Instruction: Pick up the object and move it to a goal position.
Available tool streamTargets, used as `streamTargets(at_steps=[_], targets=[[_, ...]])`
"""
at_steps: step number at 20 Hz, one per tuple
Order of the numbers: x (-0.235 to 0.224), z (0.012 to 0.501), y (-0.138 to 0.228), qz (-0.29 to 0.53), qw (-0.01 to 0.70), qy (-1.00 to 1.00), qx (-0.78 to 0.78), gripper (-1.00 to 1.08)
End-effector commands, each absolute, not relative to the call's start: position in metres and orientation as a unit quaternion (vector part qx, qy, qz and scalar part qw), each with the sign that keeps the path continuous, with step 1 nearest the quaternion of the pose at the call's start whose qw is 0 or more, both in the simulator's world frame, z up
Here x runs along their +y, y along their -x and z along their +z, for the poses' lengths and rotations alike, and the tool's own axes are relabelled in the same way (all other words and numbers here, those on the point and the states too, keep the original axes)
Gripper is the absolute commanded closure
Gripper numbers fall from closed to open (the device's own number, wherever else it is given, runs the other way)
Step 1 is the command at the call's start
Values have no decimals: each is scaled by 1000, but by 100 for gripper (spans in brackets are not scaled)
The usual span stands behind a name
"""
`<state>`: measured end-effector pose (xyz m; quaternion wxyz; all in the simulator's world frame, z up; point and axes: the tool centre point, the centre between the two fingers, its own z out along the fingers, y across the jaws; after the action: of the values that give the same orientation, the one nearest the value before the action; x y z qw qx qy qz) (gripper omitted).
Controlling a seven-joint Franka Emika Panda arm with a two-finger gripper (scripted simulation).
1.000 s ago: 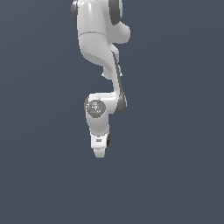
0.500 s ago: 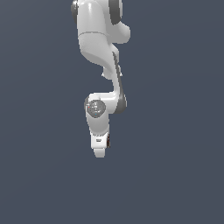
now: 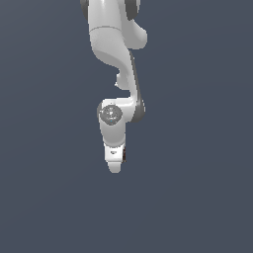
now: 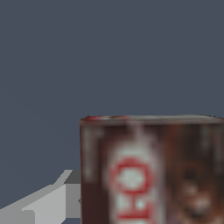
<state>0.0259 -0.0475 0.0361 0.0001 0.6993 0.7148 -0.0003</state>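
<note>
The object [image 4: 151, 173] is a dark brown box with a red-and-white label. It fills much of the wrist view, very close to the camera. One grey finger [image 4: 46, 203] lies against its side; the other finger is out of view. In the exterior view the white gripper [image 3: 114, 167] points down from the arm. Only a thin dark sliver of the object [image 3: 124, 153] shows beside the gripper's body. The gripper is shut on the object.
The white arm [image 3: 114, 54] hangs down from the top of the exterior view. Around it is only a plain dark grey ground with no other objects or edges in view.
</note>
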Motion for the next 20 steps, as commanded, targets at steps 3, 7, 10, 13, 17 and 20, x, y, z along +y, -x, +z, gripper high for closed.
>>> streamTargets(at_steps=[3,7,10,13,17,20], targets=[[-39,56,-11,-1,1,-699,715,108],[-28,79,7,-1,1,-699,715,108],[-19,100,22,-1,1,-699,715,108],[-10,120,37,-2,1,-699,715,108],[2,147,57,-2,2,-699,715,108],[11,168,72,-2,2,-699,715,108]])
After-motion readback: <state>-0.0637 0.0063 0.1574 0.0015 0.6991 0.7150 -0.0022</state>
